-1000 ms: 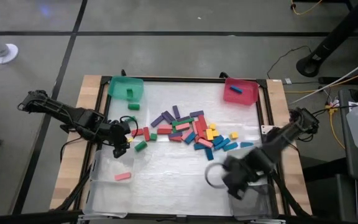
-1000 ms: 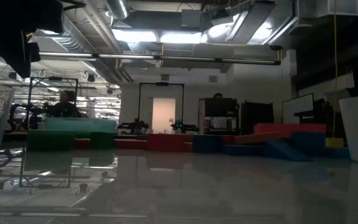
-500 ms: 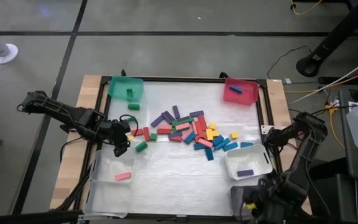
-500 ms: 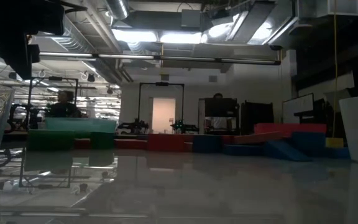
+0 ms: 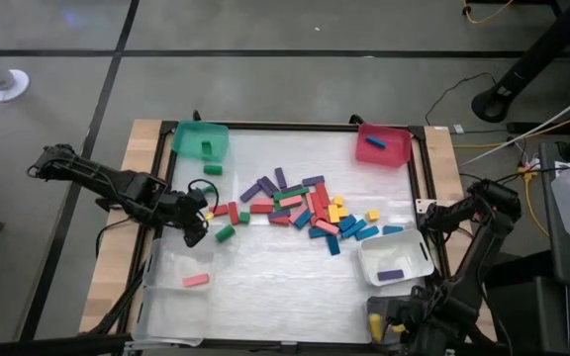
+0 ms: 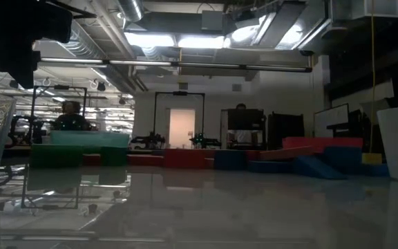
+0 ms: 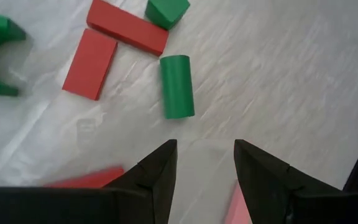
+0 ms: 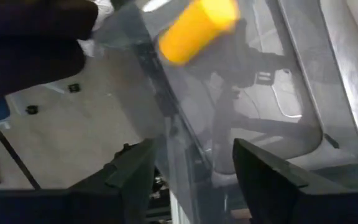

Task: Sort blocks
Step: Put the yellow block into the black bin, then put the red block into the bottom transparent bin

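The blocks (image 5: 310, 210) lie heaped mid-table, too tangled for me to count; no writing reads anywhere. One yellow block (image 8: 196, 28) sits in the grey bin (image 8: 303, 93) under my right gripper (image 8: 191, 165), whose fingers stand apart, empty. My left gripper (image 7: 202, 163) hovers parted and empty beside one green cylinder (image 7: 177, 86) and two red bars (image 7: 127, 27).

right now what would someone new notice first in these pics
The heap of coloured blocks mid-table draws the eye first, with a green bin and a red bin at the far corners. The left tool hovers open beside the heap's left edge. In the right wrist view a yellow block shows at a grey bin, beyond the open right tool.
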Robot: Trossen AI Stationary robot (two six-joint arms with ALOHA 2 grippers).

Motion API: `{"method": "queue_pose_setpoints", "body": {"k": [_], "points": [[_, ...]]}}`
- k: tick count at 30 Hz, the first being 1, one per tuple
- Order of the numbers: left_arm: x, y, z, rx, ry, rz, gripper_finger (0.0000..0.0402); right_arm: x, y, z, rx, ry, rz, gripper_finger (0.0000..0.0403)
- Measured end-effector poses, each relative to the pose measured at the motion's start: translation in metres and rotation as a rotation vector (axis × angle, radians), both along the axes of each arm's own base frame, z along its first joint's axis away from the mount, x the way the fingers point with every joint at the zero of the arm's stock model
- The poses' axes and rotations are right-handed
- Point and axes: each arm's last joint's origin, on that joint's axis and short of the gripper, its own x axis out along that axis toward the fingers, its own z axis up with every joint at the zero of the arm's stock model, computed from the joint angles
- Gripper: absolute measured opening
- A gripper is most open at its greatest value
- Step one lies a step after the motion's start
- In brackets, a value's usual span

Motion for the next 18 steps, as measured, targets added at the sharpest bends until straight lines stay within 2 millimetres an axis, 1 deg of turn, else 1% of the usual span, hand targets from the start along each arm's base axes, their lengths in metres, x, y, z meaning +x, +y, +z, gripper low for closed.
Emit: {"method": "queue_pose_setpoints", "body": {"k": [4, 7, 9, 12, 14, 16, 18], "points": [[-0.002, 0.002, -0.001, -0.034, 0.025, 0.142, 0.0147, 0.000, -0.001, -0.002, -0.006, 0.003, -0.001, 0.0224], [-0.010, 0.004, -0.005, -0.013, 0.117, 0.217, 0.0147, 0.000, -0.001, -0.002, -0.011, -0.011, -0.006, 0.0221], [-0.018, 0.007, -0.009, 0.011, 0.210, 0.267, 0.0147, 0.001, -0.001, -0.002, -0.024, -0.035, -0.014, 0.0219], [-0.027, 0.010, -0.012, -0.001, 0.321, 0.470, 0.0147, 0.002, -0.002, -0.002, -0.040, -0.065, -0.024, 0.0217], [-0.024, 0.010, -0.012, -0.023, 0.286, 0.557, 0.0147, 0.003, -0.002, -0.002, -0.046, -0.077, -0.029, 0.0217], [-0.023, 0.010, -0.013, -0.064, 0.298, 0.688, 0.0147, 0.005, -0.004, -0.002, -0.051, -0.084, -0.040, 0.0216], [-0.023, 0.010, -0.014, -0.119, 0.323, 0.774, 0.0147, 0.008, -0.005, -0.002, -0.052, -0.086, -0.049, 0.0216]]}}
